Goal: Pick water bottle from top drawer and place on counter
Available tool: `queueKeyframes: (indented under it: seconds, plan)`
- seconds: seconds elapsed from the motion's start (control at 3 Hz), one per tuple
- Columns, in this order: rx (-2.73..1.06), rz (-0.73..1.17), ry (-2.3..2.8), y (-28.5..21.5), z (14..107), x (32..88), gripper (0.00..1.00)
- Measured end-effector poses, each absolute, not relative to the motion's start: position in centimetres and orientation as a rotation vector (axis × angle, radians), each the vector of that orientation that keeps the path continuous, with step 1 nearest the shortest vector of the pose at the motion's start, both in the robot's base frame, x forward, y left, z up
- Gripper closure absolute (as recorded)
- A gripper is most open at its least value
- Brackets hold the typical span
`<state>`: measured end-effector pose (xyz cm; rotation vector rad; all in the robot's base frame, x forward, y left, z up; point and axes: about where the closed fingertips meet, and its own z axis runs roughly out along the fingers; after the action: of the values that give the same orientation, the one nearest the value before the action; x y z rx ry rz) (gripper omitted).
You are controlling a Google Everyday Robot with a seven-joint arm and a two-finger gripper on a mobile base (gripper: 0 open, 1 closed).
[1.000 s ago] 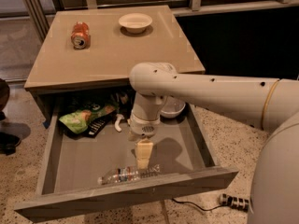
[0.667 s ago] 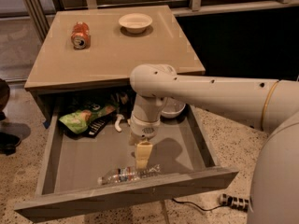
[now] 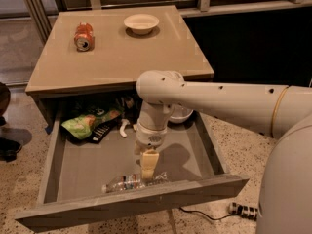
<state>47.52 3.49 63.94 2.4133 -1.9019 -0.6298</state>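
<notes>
Gripper (image 3: 147,172) lower, over water bottle (image 3: 127,183)

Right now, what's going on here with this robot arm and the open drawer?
The robot's arm reaches down into the open top drawer, and its gripper hangs right at the water bottle, which lies on its side near the drawer's front. The bottle is not lifted yet. The counter above carries a soda can and a bowl.

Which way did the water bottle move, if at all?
No. The water bottle still lies along the front of the top drawer, the gripper just above it.
</notes>
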Motion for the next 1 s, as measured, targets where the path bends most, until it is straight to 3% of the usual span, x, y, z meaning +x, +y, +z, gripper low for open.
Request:
queueKeyframes:
  seconds: [0.67, 1.0]
  plan:
    - [2.409, -0.655, -1.886, 3.82, 63.01, 47.33, 0.2]
    - [2.408, -0.655, -1.886, 3.82, 63.0, 47.32, 0.26]
